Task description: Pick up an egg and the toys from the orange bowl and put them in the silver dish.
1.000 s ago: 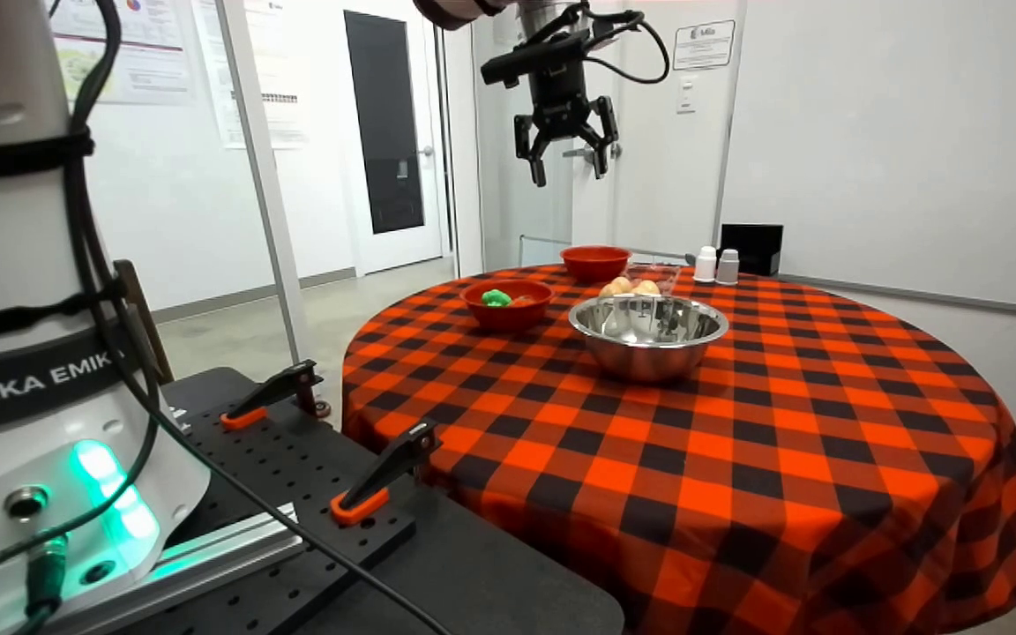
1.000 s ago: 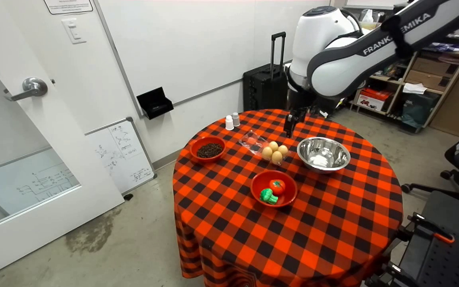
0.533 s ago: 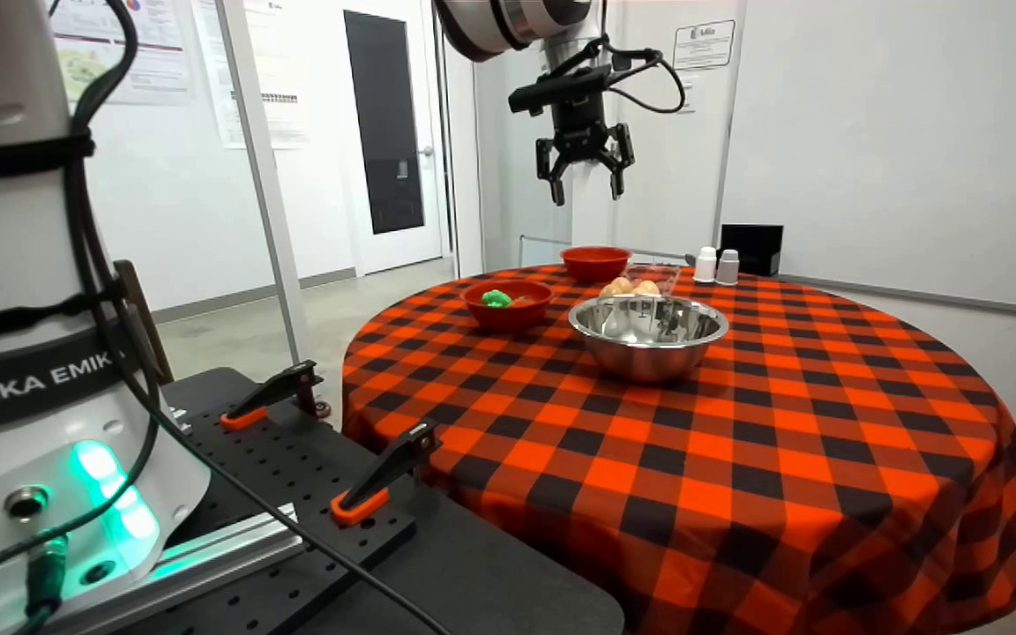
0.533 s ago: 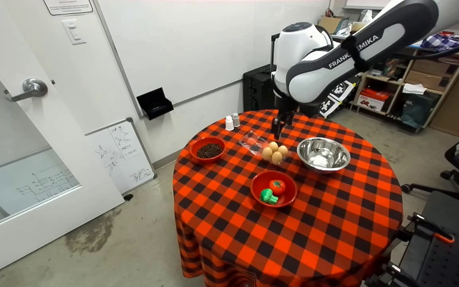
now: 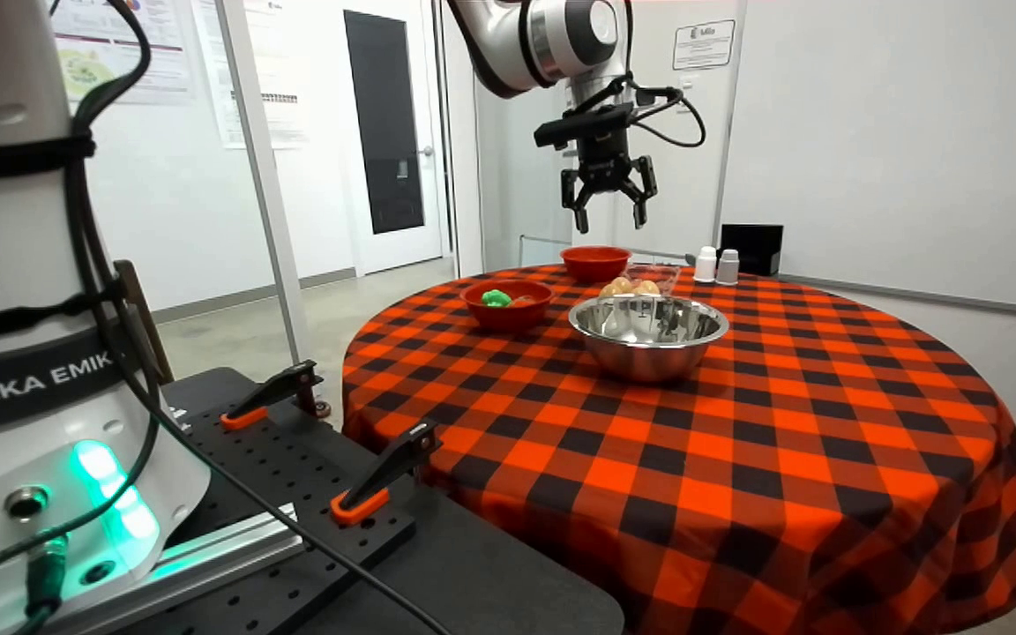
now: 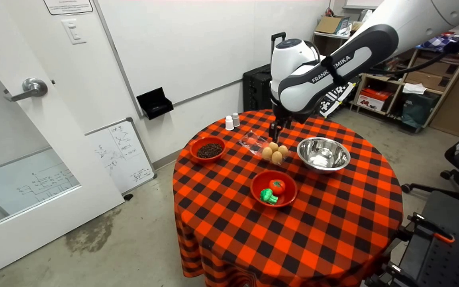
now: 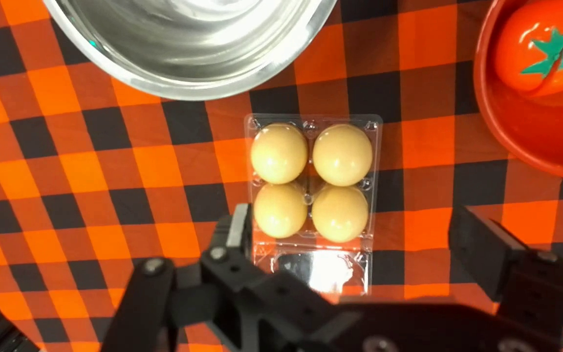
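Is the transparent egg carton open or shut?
Open: in the wrist view, its lid lies folded back and all four eggs show uncovered.

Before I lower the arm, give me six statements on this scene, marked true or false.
1. Four eggs sit in a clear carton. True.
2. The gripper is open. True.
3. The gripper holds an egg. False: it holds nothing.
4. The carton is closed. False: its lid is folded open.
5. The toy broccoli and toy tomato share an orange bowl. True.
6. An egg lies in the silver dish. False: the silver dish shows none.
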`<state>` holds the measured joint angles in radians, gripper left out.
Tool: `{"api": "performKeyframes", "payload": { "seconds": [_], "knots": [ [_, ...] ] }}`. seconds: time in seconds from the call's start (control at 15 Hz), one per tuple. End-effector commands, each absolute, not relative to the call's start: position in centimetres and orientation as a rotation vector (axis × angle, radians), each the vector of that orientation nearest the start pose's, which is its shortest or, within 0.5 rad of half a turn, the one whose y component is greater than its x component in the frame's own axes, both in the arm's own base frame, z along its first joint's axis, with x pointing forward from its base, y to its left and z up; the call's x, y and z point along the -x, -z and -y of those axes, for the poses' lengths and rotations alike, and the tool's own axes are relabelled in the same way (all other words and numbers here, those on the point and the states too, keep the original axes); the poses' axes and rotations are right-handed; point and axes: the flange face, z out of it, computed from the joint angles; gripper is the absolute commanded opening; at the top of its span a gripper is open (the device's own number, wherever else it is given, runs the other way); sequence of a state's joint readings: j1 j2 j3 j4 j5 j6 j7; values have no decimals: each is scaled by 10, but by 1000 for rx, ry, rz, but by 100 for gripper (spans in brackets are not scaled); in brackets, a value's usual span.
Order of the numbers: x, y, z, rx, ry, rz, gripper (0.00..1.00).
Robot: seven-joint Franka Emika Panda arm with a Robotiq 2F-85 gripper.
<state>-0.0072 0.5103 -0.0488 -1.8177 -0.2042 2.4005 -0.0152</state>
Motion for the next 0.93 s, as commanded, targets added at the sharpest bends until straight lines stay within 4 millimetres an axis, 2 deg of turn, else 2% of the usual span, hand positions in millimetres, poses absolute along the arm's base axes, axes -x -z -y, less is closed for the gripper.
{"api": "performKeyframes", "payload": {
  "seconds": [0.0, 0.47, 0.87],
  "knots": [
    [-673, -249, 43, 3335, 93, 114, 100],
    [-681, -214, 64, 3352, 19, 49, 100],
    [-686, -198, 89, 3350, -32, -21, 100]
  ]
}}
